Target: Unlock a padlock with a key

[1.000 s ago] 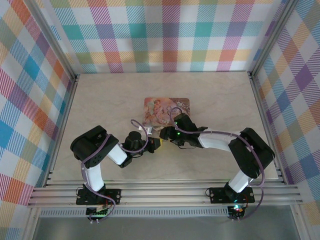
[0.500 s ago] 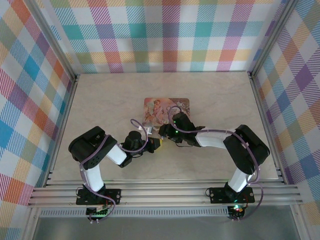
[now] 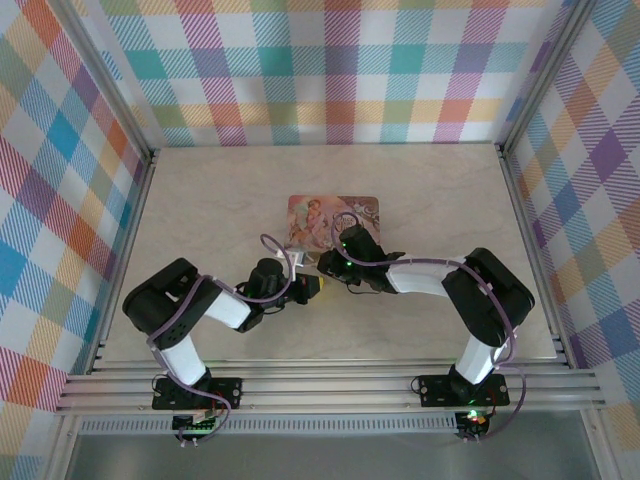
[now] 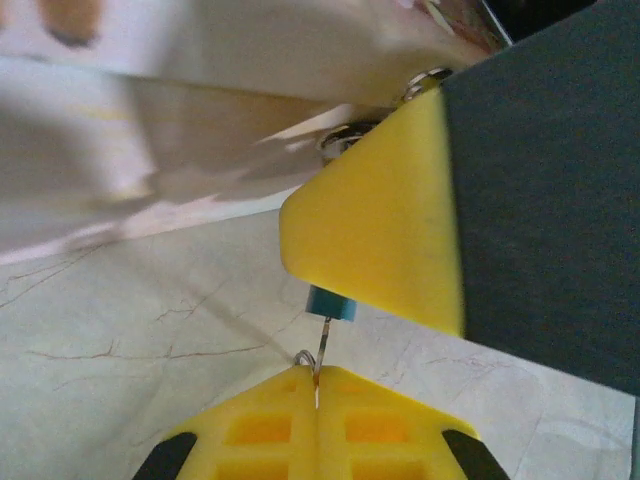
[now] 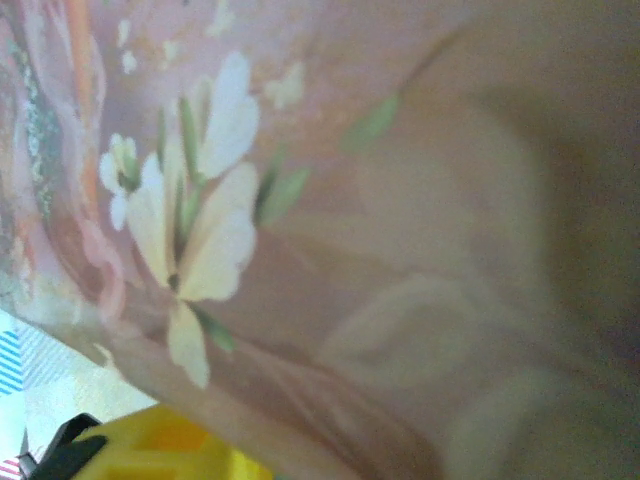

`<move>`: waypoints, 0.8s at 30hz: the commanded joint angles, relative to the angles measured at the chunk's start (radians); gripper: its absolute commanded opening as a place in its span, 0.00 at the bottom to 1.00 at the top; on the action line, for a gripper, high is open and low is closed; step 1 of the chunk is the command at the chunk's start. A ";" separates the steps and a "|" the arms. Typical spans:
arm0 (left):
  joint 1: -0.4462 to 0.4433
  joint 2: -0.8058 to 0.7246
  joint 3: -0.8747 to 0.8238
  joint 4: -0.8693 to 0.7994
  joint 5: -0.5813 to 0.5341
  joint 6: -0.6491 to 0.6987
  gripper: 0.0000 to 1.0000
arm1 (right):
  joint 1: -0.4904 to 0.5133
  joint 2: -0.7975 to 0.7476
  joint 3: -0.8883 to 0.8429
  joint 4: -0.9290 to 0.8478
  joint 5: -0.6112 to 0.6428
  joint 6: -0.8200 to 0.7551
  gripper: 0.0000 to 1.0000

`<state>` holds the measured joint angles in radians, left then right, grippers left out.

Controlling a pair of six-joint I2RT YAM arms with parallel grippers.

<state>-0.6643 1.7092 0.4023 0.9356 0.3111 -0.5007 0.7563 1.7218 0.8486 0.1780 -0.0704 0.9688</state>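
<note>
In the left wrist view my left gripper (image 4: 317, 374) is shut on a thin metal key (image 4: 322, 345), whose small ring (image 4: 303, 357) pokes out beside the pads. The key's tip enters the bluish end of the padlock (image 4: 330, 302). The rest of the padlock is hidden behind a yellow finger (image 4: 385, 225) of my right gripper. From above, the left gripper (image 3: 312, 288) and right gripper (image 3: 328, 266) meet just in front of the tin. The right wrist camera is pressed close to the tin, with a yellow finger (image 5: 150, 450) at its lower edge; the jaws' gap is hidden.
The pink picture-printed tin (image 3: 322, 212) lies flat just behind both grippers, its side (image 4: 250, 60) close above the key and its flowered face (image 5: 330, 200) near the right wrist. Metal fittings (image 4: 345, 135) sit at its edge. Plaid walls enclose the marble tabletop (image 3: 200, 200).
The left arm's elbow has swung out to the left and lower. The right gripper has edged slightly left towards the left gripper. The key end has stayed nearly in place.
</note>
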 commanded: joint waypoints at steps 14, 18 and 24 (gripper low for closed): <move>-0.003 -0.299 0.001 -0.347 -0.079 0.112 0.33 | 0.007 -0.042 0.024 -0.170 -0.027 0.070 0.00; 0.000 -0.374 -0.024 -0.394 -0.095 0.053 0.40 | 0.002 -0.047 0.030 -0.169 -0.053 0.112 0.00; 0.001 -0.442 -0.078 -0.335 -0.075 -0.117 0.43 | 0.000 -0.050 0.057 -0.192 -0.089 0.170 0.00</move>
<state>-0.6651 1.2968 0.3576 0.5785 0.2337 -0.5137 0.7639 1.6913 0.8825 0.0547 -0.0864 1.0363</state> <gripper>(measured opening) 0.426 0.201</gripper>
